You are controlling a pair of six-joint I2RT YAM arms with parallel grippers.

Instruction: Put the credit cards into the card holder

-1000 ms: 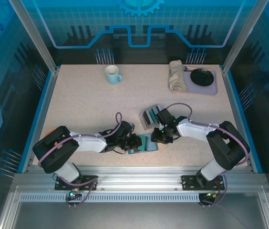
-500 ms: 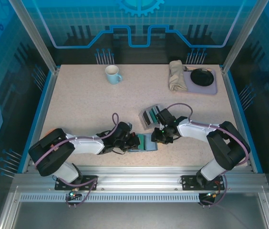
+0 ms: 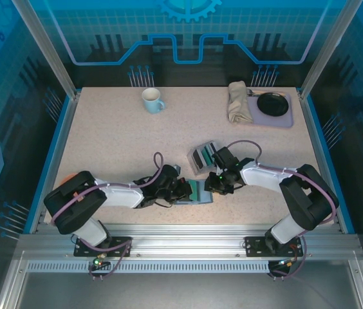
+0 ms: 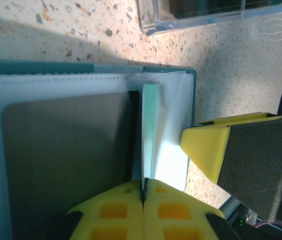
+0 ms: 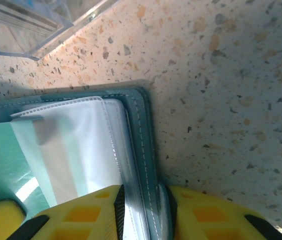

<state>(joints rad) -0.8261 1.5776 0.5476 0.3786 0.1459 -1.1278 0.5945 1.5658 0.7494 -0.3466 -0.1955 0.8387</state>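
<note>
Left end effector point(image 4: 143, 194) pinching credit card point(image 4: 149, 130), right end effector point(image 5: 143, 205) clamping card holder point(image 5: 142, 125) edge

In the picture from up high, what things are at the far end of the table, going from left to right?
mug → folded cloth → black dish
</note>
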